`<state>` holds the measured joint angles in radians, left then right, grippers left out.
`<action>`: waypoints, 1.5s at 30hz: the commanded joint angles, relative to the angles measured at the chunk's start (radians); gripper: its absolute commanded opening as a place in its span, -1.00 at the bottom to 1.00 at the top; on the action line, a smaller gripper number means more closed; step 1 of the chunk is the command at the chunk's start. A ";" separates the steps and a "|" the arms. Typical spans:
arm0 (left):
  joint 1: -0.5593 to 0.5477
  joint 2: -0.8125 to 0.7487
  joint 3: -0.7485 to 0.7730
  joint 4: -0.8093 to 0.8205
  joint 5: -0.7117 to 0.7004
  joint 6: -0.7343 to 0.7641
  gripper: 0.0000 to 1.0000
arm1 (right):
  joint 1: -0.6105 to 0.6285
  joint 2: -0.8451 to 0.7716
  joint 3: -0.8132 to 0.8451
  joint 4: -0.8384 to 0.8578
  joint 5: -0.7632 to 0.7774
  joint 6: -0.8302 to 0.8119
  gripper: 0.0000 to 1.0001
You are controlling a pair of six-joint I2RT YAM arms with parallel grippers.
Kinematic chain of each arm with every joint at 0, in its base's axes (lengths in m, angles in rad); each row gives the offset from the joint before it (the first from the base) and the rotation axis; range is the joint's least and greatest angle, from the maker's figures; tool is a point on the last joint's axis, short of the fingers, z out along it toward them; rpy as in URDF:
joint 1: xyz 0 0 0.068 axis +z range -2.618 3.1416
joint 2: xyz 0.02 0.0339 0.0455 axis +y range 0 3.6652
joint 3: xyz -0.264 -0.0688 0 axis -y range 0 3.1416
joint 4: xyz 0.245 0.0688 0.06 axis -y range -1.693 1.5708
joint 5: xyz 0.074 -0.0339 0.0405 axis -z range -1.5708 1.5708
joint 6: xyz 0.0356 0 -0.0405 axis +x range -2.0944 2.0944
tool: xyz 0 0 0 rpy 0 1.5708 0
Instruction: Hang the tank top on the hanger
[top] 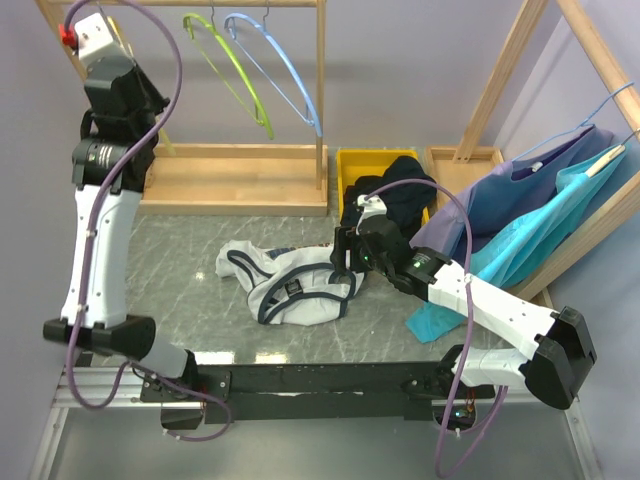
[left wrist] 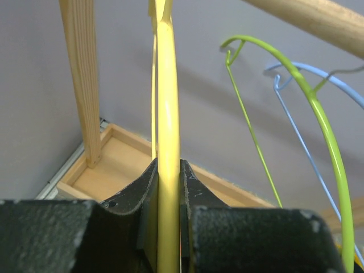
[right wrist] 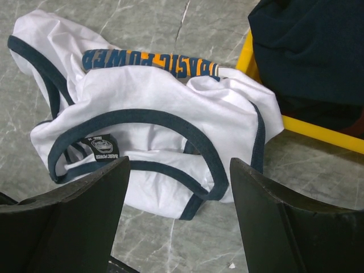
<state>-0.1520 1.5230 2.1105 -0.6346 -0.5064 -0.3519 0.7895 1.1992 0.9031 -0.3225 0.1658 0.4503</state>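
Note:
The white tank top point(top: 285, 282) with navy trim lies crumpled on the grey marble table, its small dark label facing up. In the right wrist view the tank top point(right wrist: 159, 108) lies just ahead of my open right gripper point(right wrist: 179, 165), whose jaws stand wide over its near navy-trimmed edge without touching it. In the top view the right gripper point(top: 346, 262) hovers at the shirt's right side. My left gripper point(left wrist: 168, 168) is raised at the far left of the rack and is shut on the thin yellow hanger point(left wrist: 168, 108), which runs up between its jaws.
A lime-green hanger point(top: 238, 78) and a light-blue hanger point(top: 290, 75) hang on the wooden rack point(top: 322, 110). A yellow bin point(top: 350, 160) holds a black garment point(top: 402, 185). Blue and teal garments point(top: 540, 220) hang on the right rack.

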 commanded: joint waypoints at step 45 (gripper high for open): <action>-0.368 -1.025 -1.005 -0.323 1.004 0.102 -0.98 | 0.117 0.034 -0.242 0.157 0.144 0.248 -0.04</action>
<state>-0.4419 0.4782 1.0504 -0.9329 0.5957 -0.2741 0.9035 1.2068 0.6094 -0.2016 0.2527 0.6735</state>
